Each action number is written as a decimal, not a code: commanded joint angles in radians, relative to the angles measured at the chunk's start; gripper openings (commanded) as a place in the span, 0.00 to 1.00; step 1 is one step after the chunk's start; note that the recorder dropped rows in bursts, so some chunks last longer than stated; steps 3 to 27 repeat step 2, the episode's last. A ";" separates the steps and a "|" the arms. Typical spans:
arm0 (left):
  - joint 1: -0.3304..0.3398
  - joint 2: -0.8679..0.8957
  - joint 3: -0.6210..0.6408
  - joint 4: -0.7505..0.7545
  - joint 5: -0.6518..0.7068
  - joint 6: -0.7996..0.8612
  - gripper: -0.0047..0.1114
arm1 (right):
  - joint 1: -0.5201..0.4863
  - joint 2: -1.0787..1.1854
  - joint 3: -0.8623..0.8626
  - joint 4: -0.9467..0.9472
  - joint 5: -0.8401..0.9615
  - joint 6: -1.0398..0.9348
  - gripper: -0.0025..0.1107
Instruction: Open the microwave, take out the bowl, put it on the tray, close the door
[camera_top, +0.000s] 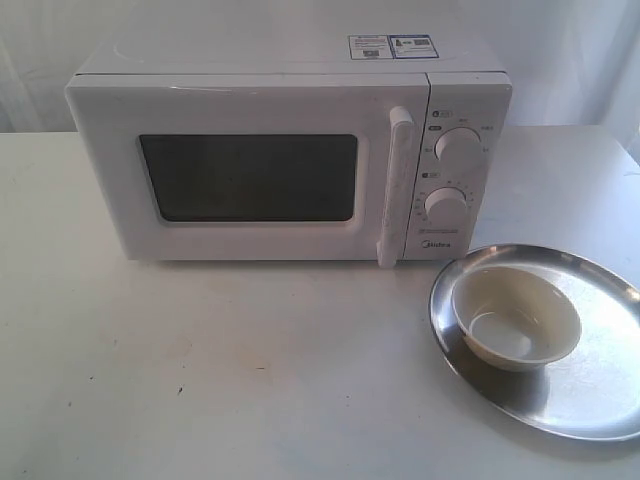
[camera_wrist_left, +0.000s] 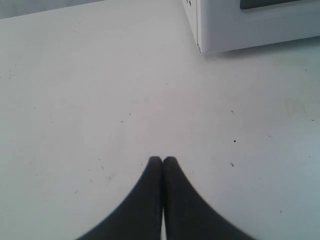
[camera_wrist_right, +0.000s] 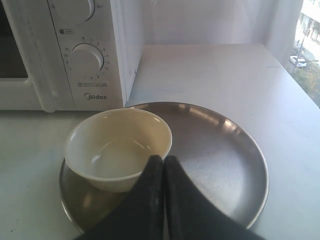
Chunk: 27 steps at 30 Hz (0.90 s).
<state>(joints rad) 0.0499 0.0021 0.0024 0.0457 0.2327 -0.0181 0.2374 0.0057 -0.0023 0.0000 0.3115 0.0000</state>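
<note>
The white microwave (camera_top: 280, 150) stands at the back of the table, its door (camera_top: 250, 180) flat against the front, with the vertical bar handle (camera_top: 396, 185) beside two knobs. The cream bowl (camera_top: 515, 317) rests upright on the left part of the silver tray (camera_top: 590, 390) at the front right. Seen from the right wrist, the bowl (camera_wrist_right: 119, 147) sits on the tray (camera_wrist_right: 220, 160), and my right gripper (camera_wrist_right: 163, 159) is shut, its tips above the bowl's rim and empty. My left gripper (camera_wrist_left: 162, 160) is shut over bare table near the microwave's corner (camera_wrist_left: 200, 30). Neither gripper shows in the exterior view.
The white table (camera_top: 200, 370) spreads in front of the microwave. The tray reaches close to the table's right front edge. A white curtain hangs behind the microwave, and a window shows at the far right of the right wrist view.
</note>
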 joint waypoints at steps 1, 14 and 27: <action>-0.004 -0.002 -0.002 -0.007 -0.001 -0.003 0.04 | -0.008 -0.006 0.002 0.000 -0.003 0.000 0.02; -0.004 -0.002 -0.002 -0.007 -0.001 -0.003 0.04 | -0.008 -0.006 0.002 0.000 -0.003 0.000 0.02; -0.004 -0.002 -0.002 -0.007 -0.001 -0.003 0.04 | -0.008 -0.006 0.002 0.000 -0.003 0.000 0.02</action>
